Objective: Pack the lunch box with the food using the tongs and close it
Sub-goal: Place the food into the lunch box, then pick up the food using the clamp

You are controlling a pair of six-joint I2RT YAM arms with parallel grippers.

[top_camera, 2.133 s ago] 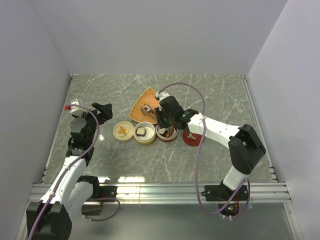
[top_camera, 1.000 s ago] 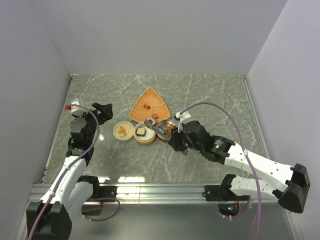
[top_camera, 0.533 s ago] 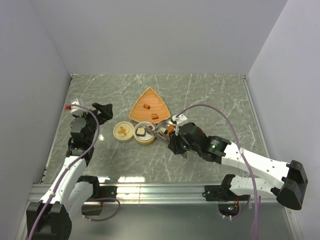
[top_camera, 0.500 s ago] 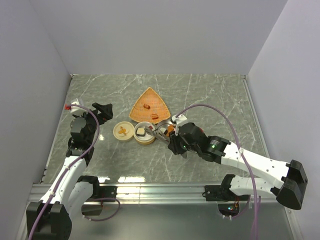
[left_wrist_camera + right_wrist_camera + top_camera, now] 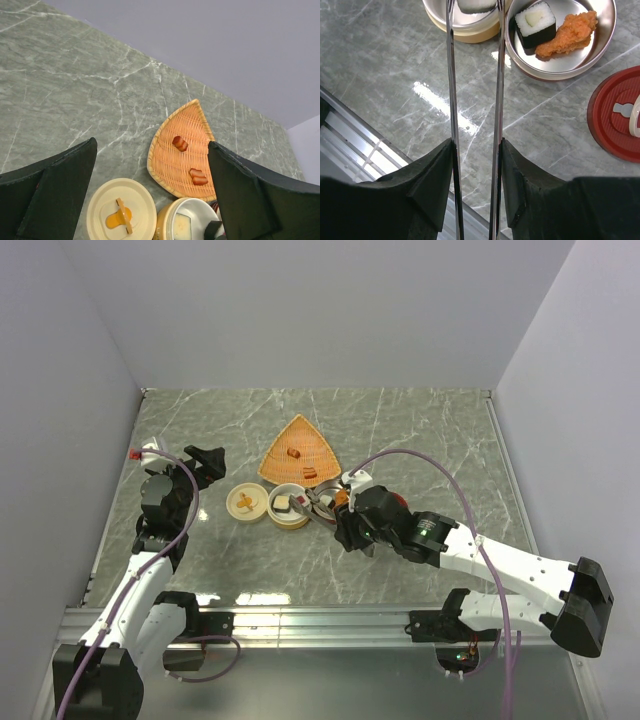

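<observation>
My right gripper (image 5: 476, 145) is shut on the grey metal tongs (image 5: 451, 75), one finger pressing each arm. The tongs' arms (image 5: 312, 508) stand apart and reach over the lunch box's cream bowl (image 5: 288, 506), either side of a roll piece (image 5: 476, 5) in it. Beside it, a metal bowl (image 5: 600, 47) holds a black-and-white roll (image 5: 535, 20) and an orange piece (image 5: 567, 30). Two red pieces (image 5: 180, 143) (image 5: 198, 176) lie in the woven basket (image 5: 298, 445). My left gripper (image 5: 152, 195) hangs open and holds nothing, left of the bowls (image 5: 205, 462).
A cream lid (image 5: 246, 502) with an orange motif lies left of the cream bowl. A red lid (image 5: 615, 120) lies right of the metal bowl, partly under my right arm. The table's near metal rail (image 5: 360, 145) runs below the tongs. Grey walls enclose the table.
My right arm has carried the tongs toward the near rail, from over the woven basket to the cream bowl, and the tongs' arms have spread wider. The left arm has not moved.
</observation>
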